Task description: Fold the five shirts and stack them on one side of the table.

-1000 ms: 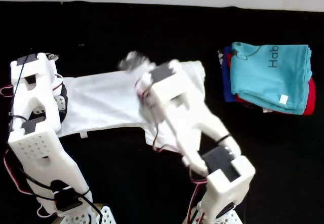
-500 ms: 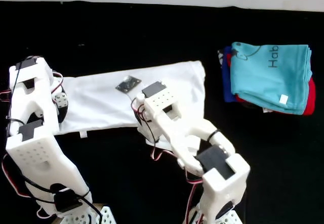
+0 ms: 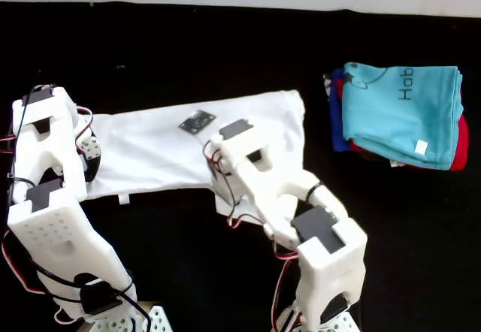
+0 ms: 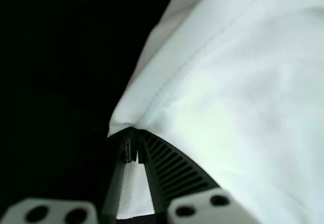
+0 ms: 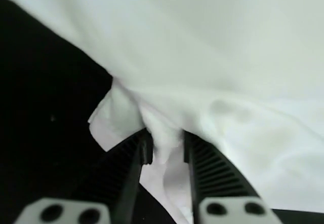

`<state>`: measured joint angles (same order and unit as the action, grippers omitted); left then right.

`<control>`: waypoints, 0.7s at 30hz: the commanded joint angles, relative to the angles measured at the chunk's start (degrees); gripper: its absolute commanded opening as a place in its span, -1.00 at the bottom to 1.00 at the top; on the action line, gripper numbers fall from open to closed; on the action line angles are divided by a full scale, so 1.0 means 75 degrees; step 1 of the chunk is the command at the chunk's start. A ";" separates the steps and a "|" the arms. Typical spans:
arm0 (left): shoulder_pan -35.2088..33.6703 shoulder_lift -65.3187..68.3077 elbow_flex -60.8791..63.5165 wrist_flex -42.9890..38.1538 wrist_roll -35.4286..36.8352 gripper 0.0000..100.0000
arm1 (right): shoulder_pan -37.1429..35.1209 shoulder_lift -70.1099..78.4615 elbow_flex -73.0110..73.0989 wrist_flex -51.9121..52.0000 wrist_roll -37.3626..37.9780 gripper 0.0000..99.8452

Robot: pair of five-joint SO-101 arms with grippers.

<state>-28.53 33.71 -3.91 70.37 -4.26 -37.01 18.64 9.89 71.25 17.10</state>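
White shirt [image 3: 150, 152] is lying spread in a long band across the black table [image 3: 188, 39], running from the left side to just past the middle. At its left end the left gripper [image 4: 132, 135] is pinching the edge of the cloth, its jaws closed tight on a thin fold while the hem is draping over them. Further right, at the shirt's near edge, the right gripper [image 5: 163, 143] is clamping a bunched ridge of the same cloth, its jaws standing narrow with fabric pressed between them and a loose flap hanging beside. On the right side of the table, just clear of the white shirt's right end, a stack of folded shirts [image 3: 402, 114] is sitting, with a teal shirt [image 3: 391, 99] lying on top, a red shirt [image 3: 460, 146] showing beneath it and a blue shirt [image 3: 336, 125] peeking out at the stack's left edge
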 commanded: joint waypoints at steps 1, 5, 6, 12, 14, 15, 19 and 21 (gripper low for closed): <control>-0.0029 0.0006 0.0006 -0.0352 0.0035 -0.98 | 0.0193 -0.0029 -0.0404 -0.0029 0.0070 -0.97; -0.0029 0.0006 0.0006 -0.0352 0.0035 -0.98 | 0.0358 -0.0029 -0.0932 0.0428 0.0070 -0.99; -0.0029 0.0006 0.0006 -0.0352 0.0035 -0.98 | 0.0369 -0.0041 -0.1119 0.0627 0.0070 -0.99; -0.0029 0.0006 0.0006 -0.0352 0.0035 -0.98 | 0.0170 -0.0041 -0.2127 0.1764 0.0070 -0.99; -0.0029 0.0006 0.0006 -0.0352 0.0035 -0.98 | -0.0076 -0.0041 -0.2163 0.1846 0.0059 -0.99; -0.0029 0.0006 0.0006 -0.0352 0.0035 -0.98 | -0.0217 -0.0029 -0.2163 0.1870 0.0047 -0.99; -0.0029 0.0006 0.0006 -0.0352 0.0035 -0.98 | -0.0639 0.0006 -0.2163 0.2245 0.0047 -0.99; -0.0029 0.0006 0.0006 -0.0352 0.0035 -0.98 | -0.0733 0.0006 -0.2163 0.2327 0.0082 -0.99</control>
<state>-28.53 33.71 -3.91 70.37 -4.26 -40.88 18.90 -3.82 87.34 17.10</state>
